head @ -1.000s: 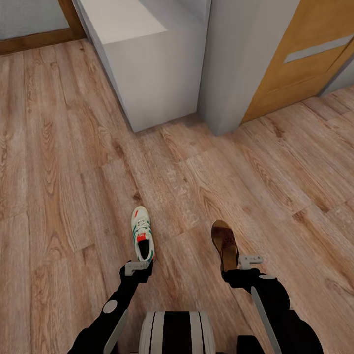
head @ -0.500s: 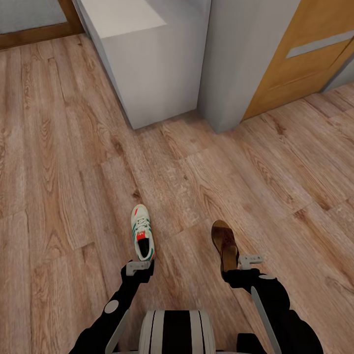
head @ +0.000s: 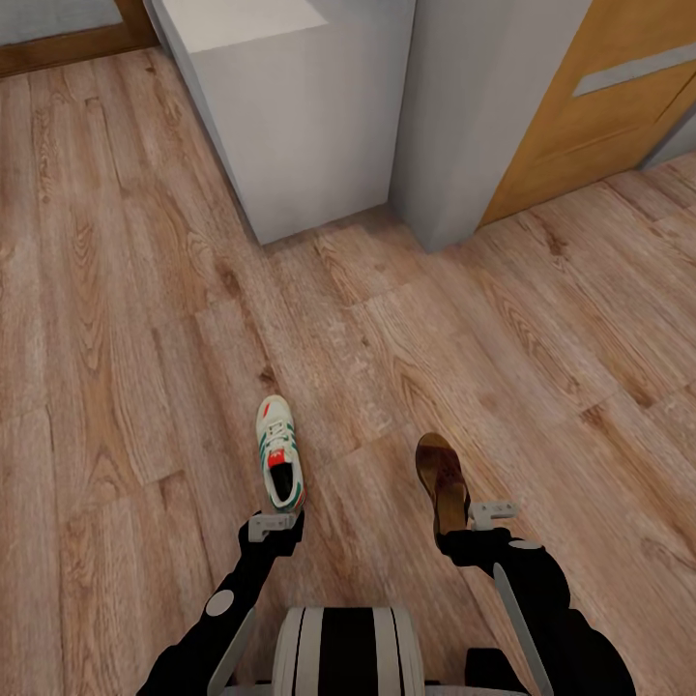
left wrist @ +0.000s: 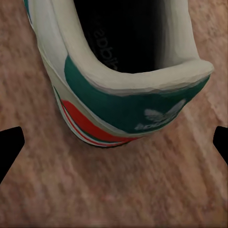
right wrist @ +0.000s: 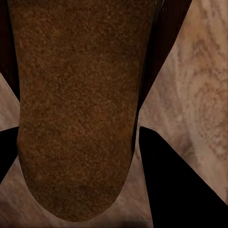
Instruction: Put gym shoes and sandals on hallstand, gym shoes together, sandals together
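Sneaker (head: 278,454): lower centre-left of head view, long axis running up-frame, heel at left claw (head: 272,525); whether it grips, cannot tell. Sandal (head: 444,480): lower centre-right, heel clamped between right claw (head: 466,519) fingers (right wrist: 178,190). Grey unit (head: 290,116): upper frame.

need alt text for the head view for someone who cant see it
Seen from above, a white and green sneaker at the left gripper and a brown sandal at the right gripper point forward over a wood plank floor. Ahead stand a grey cabinet, a grey wall corner and an orange door.
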### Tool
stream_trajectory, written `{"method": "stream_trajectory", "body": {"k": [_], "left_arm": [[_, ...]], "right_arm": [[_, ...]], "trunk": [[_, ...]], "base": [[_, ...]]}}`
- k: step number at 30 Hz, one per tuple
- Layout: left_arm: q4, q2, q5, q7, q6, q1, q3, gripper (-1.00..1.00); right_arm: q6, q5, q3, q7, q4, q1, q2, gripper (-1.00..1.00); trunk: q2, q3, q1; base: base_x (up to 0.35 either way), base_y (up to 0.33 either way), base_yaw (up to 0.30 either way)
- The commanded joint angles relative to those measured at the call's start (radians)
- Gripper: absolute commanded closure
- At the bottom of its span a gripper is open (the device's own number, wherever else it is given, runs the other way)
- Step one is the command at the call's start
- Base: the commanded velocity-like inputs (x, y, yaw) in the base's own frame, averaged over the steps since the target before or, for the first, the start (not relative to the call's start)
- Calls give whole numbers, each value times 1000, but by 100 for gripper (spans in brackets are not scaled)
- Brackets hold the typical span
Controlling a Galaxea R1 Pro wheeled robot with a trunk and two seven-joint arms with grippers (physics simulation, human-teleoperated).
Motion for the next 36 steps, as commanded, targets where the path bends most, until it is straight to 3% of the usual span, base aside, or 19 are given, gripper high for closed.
{"method": "stream_trajectory", "body": {"k": [1,36], "left_arm": [[1,1,10,1,-3,0,-3,-100],[-1,1,8,1,-5,0,-4,-100]], "right_arm": [[5,-1,1,-3,-1,0,0,100],[5,-1,1,-3,-1,0,0,100]], "trunk": [[0,0,0],[0,0,0]], "base": [[0,0,0],[7,-6,0]]}}
